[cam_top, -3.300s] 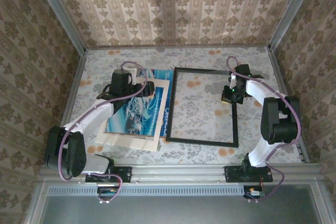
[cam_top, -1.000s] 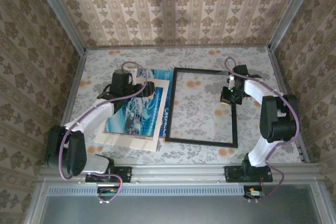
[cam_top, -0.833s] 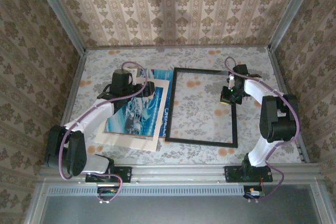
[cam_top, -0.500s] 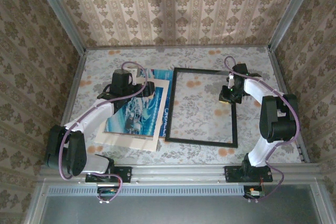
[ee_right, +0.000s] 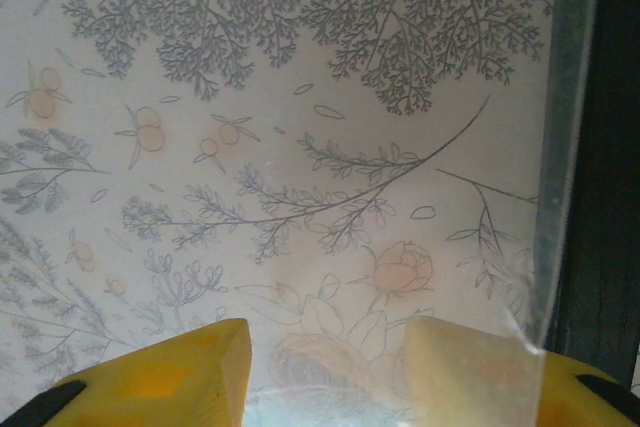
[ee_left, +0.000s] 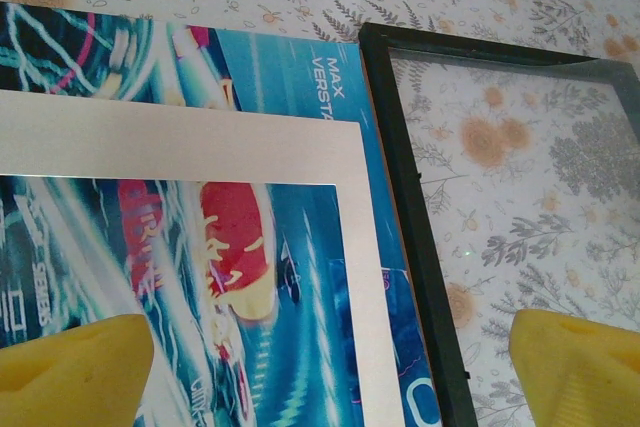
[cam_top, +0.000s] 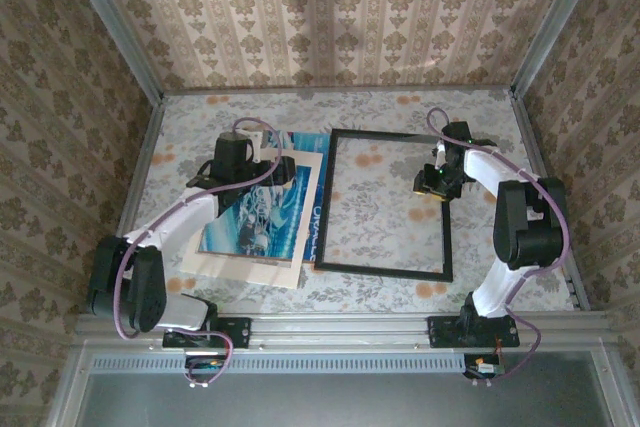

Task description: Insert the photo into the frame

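Left wrist: left gripper [ee_left: 320, 367] spread wide over photo [ee_left: 200, 147], just left of frame [ee_left: 405, 177], we judge for lifting; right gripper [ee_right: 325, 367] part-open, empty, inside frame's right rail

Robot lab cell: damask wallpaper panels [cam_top: 340, 17], aluminium corner posts [cam_top: 110, 22], floral cloth table [cam_top: 300, 112], mounting rail [cam_top: 340, 325] at near edge.

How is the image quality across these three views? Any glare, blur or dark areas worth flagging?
Top external: the floral table is brighter than the walls, and the whole view is soft. Left wrist: the cream-bordered blue swirling photo and thin black rectangular frame are sharp, the left yellow fingers blurred. Right wrist: hazy and washed out, the right yellow fingers out of focus, one paled behind a clear sheet.
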